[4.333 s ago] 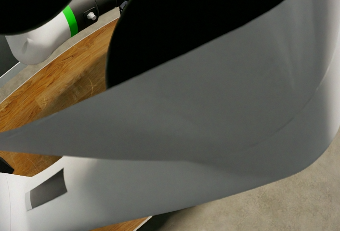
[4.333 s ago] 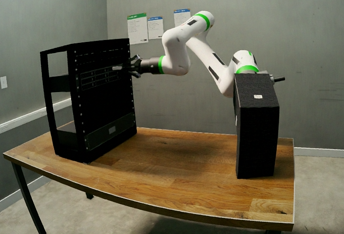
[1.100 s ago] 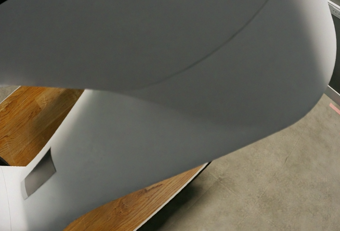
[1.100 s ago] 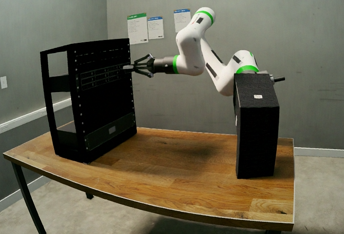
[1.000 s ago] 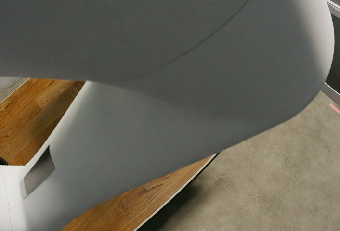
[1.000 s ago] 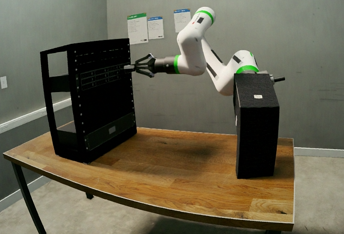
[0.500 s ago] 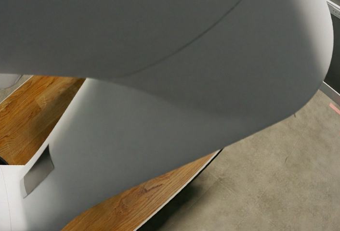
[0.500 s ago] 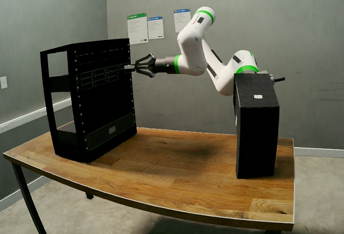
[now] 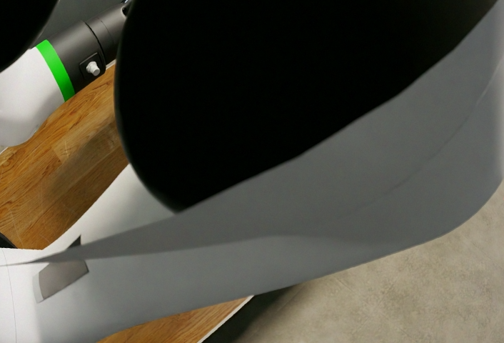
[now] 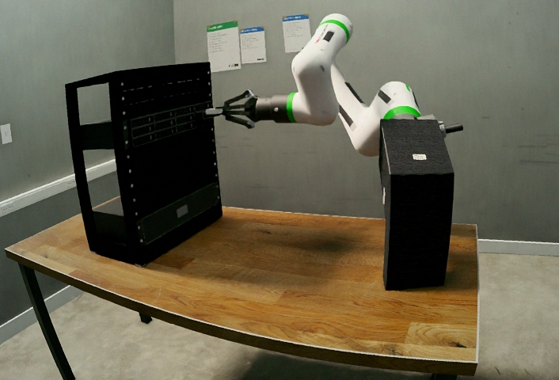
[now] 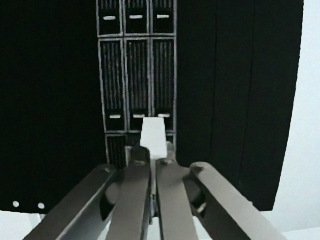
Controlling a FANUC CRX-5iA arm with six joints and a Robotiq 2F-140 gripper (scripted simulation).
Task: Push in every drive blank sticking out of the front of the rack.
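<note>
The black rack (image 10: 168, 172) (image 11: 65, 100) stands upright on the table at the left in the exterior view. Its drive blanks (image 10: 165, 123) (image 11: 137, 75) form a three-row grid in the upper front. In the wrist view several blanks sit in framed bays with small pale handles. My gripper (image 10: 213, 112) (image 11: 153, 133) is shut and empty, with its pale tips pointing at the right end of the grid. The tips and fingers hide part of the end blanks. A pale edge shows just left of the tips; I cannot tell whether that blank sticks out or whether the tips touch anything.
The wooden table (image 10: 316, 309) (image 9: 95, 108) carries the rack and the arm's black pedestal (image 10: 416, 228). A wide panel (image 10: 179, 212) fills the rack's lower front. The white arm (image 10: 318, 93) (image 9: 341, 218) reaches across above the table and blocks most of the top view.
</note>
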